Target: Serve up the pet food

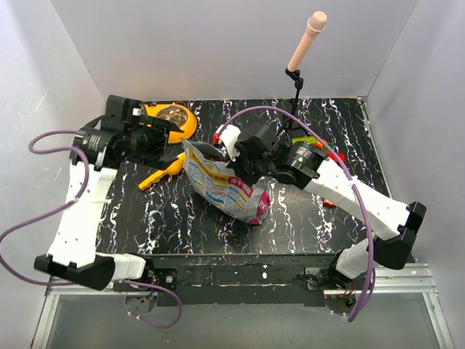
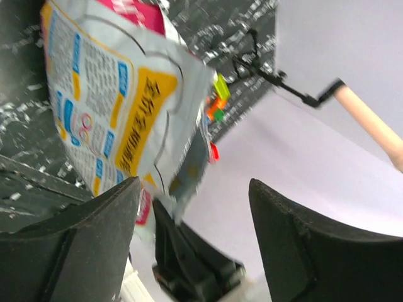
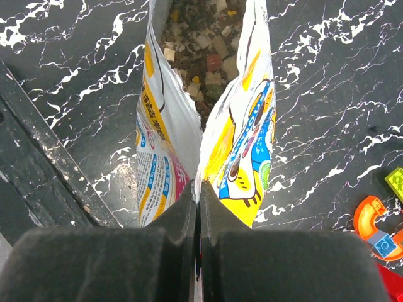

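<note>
From above, the right gripper (image 1: 224,148) pinches the top edge of the bag (image 1: 225,187), probably to hold its mouth upward so nothing spills. In the left wrist view, the left gripper (image 2: 195,189) is spread and empty, with the bag just ahead. In the right wrist view, the pet food (image 3: 204,56) lies inside the bag, beyond the clamped fingers.

Left wrist view: we get the bag (image 2: 119,100) blurred, cut off at the top edge. Right wrist view: toy bricks (image 3: 360,220) run off lower right.
</note>
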Controlling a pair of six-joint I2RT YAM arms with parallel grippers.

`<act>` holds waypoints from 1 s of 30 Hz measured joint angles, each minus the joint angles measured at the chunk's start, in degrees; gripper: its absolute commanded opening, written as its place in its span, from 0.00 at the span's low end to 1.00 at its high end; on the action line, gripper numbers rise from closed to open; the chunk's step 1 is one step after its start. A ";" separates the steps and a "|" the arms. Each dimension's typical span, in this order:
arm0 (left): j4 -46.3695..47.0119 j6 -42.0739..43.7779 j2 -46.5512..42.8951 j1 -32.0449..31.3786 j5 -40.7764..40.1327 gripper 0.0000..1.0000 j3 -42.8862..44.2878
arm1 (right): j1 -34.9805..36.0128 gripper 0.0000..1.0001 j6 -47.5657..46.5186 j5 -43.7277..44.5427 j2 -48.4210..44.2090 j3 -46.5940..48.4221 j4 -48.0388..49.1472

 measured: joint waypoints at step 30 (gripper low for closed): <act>2.08 -9.73 5.92 -21.70 -7.58 0.44 -6.84 | -0.26 0.01 0.02 -2.32 -0.59 0.48 -2.75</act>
